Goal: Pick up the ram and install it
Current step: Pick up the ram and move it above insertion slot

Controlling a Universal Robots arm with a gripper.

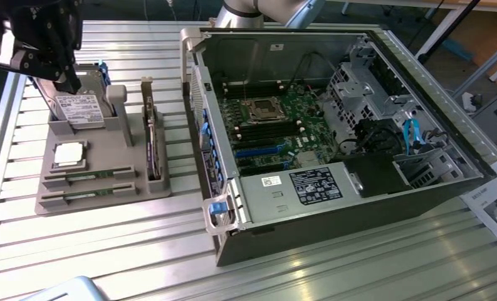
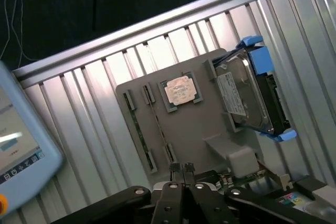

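Ram (image 1: 89,174), thin and green, seated on edge in a long slot at one end of the gray holder (image 1: 106,153), untouched. Second stick of the same kind (image 1: 89,191) in the parallel slot just beside it, nearer that end's outer edge. Silver-topped processor chip (image 1: 68,155) flat in a square recess near the holder's middle, just past the two slots. Hard drive (image 1: 81,110) with blue side rails propped up at the holder's opposite end. Dark expansion card (image 1: 152,147) standing on edge in a slot along the holder's long side, the side facing the open computer case (image 1: 332,188). Claw (image 2: 181,167) hanging above the holder's hard-drive end, well apart from the ram, fingers pressed tip to tip, gripping nothing. Holder resting flat on the slatted metal surface (image 1: 106,251), just beside the case. Light-framed screen device (image 2: 23,150) lying on that surface beyond the holder's ram end, apart from it.
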